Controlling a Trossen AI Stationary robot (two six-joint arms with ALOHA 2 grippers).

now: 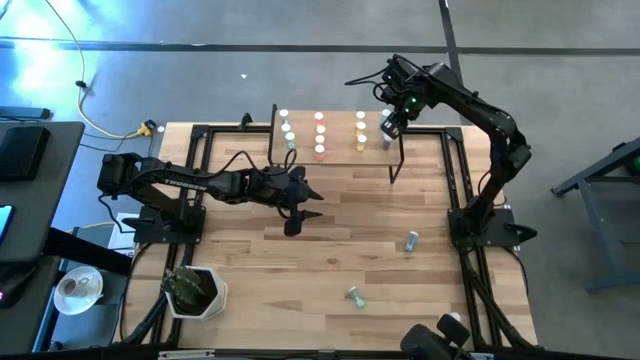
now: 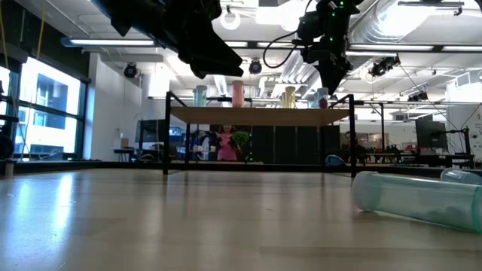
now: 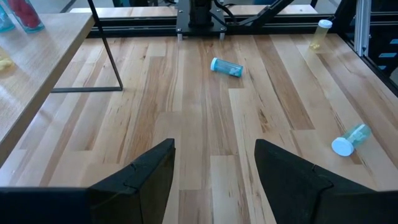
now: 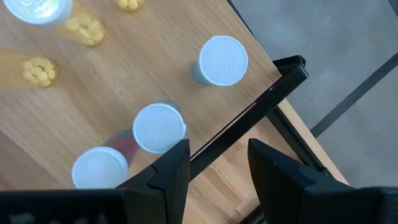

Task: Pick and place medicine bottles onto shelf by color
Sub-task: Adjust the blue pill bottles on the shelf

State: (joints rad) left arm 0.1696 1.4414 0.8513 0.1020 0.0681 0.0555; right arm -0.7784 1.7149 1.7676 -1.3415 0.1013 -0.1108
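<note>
Your right claw hangs empty with jaws parted over the shelf's right end, where upright medicine bottles stand in rows. Its wrist view alone shows white caps by the shelf edge. Your left claw hovers part open and empty over mid-worktop; its view shows a teal bottle lying loose.

The left gripper hangs over the wooden table with its two dark fingers apart and nothing between them. A teal bottle lies on its side ahead. Another teal bottle with a white cap lies off to one side. A yellowish bottle stands near the table's far edge. The shelf shows at one side, with a red bottle on it.
</note>
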